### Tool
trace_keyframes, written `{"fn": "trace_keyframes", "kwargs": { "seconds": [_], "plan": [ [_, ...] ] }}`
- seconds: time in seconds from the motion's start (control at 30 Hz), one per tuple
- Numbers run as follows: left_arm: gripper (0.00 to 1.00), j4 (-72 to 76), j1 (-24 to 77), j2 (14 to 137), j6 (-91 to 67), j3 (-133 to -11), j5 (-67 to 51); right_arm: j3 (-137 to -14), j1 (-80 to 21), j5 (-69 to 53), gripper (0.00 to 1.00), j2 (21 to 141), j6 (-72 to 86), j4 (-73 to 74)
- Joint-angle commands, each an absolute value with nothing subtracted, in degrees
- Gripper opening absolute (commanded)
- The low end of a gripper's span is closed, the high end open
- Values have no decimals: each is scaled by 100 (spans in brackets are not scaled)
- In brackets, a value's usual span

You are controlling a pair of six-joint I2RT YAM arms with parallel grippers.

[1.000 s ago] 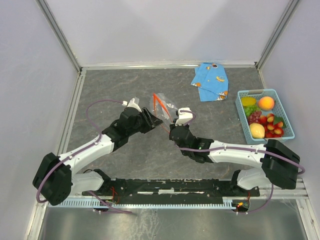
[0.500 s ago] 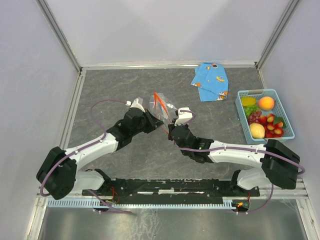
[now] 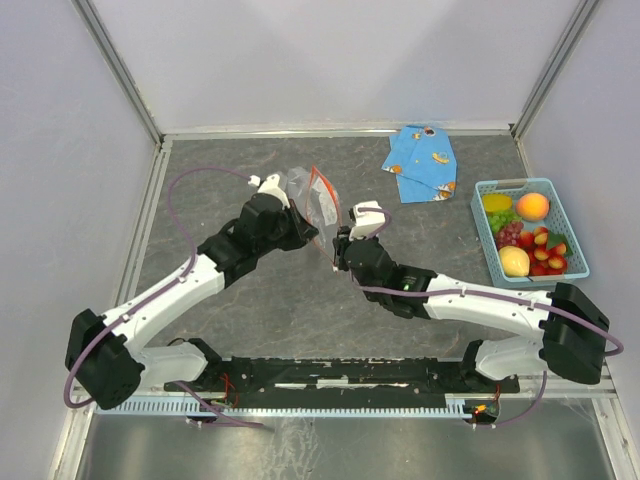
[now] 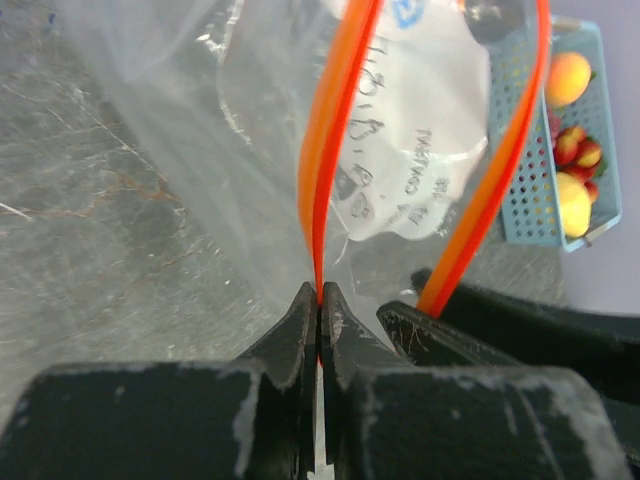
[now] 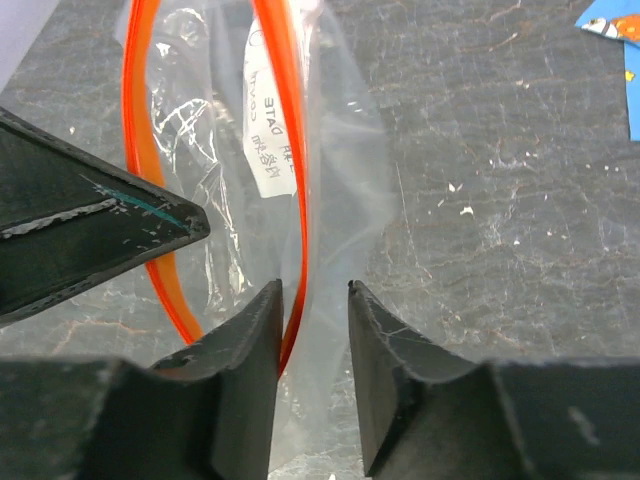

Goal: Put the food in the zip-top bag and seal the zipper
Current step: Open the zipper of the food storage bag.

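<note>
Zip-top bag (image 3: 300, 185): L jaws clamped on zipper (image 4: 335, 150), R jaws apart, far end cropped in wrist cams.

Bright, even light; shadows faint. White glare streaks the zip-top bag (image 4: 200, 150) just beyond the left tool (image 4: 320, 290).

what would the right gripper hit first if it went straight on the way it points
Probably the clear bag: its orange strip sits between the open fingers of the right gripper.
</note>
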State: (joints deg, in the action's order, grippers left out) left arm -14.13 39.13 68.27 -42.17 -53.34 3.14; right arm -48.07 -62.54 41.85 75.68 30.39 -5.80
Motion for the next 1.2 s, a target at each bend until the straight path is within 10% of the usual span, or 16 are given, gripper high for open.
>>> {"fn": "trace_keyframes", "kwargs": {
  "seconds": [0.0,0.4,1.17],
  "plan": [
    [3,-2786,3946,6803,-2944,-6247,440,-5414,-6066,3932,48,7395,2902,-249],
    [3,-4418,3946,7541,-1545,-7903,456,-6474,-5306,2447,68,8175,3423,-331],
    [3,-5081,3945,8073,-1406,-8691,2079,-6097,-4646,2053,67,9076,4528,107]
  ]
}}
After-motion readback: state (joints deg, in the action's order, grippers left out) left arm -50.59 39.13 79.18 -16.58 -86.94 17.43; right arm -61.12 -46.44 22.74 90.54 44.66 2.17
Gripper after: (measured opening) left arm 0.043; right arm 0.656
